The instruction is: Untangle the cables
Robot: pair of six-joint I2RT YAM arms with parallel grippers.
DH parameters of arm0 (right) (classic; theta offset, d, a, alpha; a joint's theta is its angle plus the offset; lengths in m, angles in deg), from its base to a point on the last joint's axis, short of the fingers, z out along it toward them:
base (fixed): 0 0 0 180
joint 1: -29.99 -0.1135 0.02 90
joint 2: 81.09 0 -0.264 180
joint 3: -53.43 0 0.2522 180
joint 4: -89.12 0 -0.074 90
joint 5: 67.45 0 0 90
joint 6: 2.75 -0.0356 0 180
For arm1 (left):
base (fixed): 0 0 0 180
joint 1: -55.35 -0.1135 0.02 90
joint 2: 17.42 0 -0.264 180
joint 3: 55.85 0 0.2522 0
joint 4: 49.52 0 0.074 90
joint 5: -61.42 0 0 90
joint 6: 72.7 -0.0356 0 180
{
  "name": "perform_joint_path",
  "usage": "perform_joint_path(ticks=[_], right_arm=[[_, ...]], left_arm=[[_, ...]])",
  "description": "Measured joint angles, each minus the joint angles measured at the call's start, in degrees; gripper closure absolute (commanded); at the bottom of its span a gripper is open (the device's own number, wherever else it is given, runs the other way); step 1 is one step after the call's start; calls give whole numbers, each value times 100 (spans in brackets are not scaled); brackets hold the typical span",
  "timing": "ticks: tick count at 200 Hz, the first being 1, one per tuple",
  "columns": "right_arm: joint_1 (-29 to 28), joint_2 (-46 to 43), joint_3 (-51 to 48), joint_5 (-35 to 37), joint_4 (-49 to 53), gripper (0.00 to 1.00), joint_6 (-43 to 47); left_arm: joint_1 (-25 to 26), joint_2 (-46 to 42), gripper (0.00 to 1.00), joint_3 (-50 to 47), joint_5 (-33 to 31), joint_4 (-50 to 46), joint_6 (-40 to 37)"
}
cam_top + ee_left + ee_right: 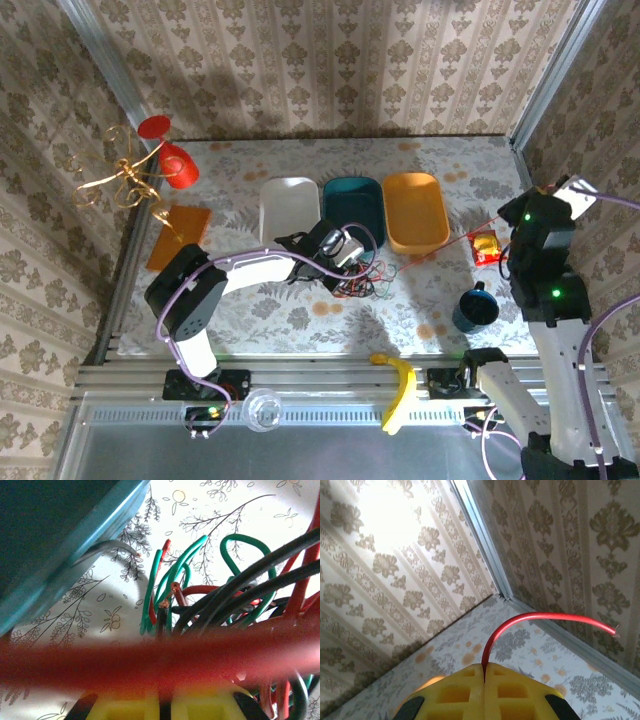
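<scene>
Cable (545,614) — red — pinched in right claw (484,669).

A teal tub (355,205) sits just beside the left fingers (125,707), its wall close against them on one side. A white tub (290,210) lies next to it, farther from them. An orange tub (415,210) stands between the left fingers and the right fingers (460,690). Near the right fingers are a small red-and-yellow packet (487,247) and a dark blue mug (475,308). A banana (400,385) and a clear glass (263,410) rest well apart from both pairs. Far off the left fingers are a red goblet (178,165), a gold wire stand (125,175) and an orange card (178,235). Floral cloth covers the table (270,310).
</scene>
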Motion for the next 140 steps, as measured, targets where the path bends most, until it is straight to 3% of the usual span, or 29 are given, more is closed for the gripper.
perform_joint_path(ticks=[62, 97, 140], right_arm=[[1075, 400, 817, -1491, 72, 100, 13], [1226, 516, 964, -2592, -13, 100, 350], [1314, 586, 1158, -2111, 160, 100, 743]], left_arm=[[42, -184, 100, -240, -304, 76, 17], [42, -337, 100, -452, -431, 149, 20], [44, -422, 100, -599, -660, 216, 20]])
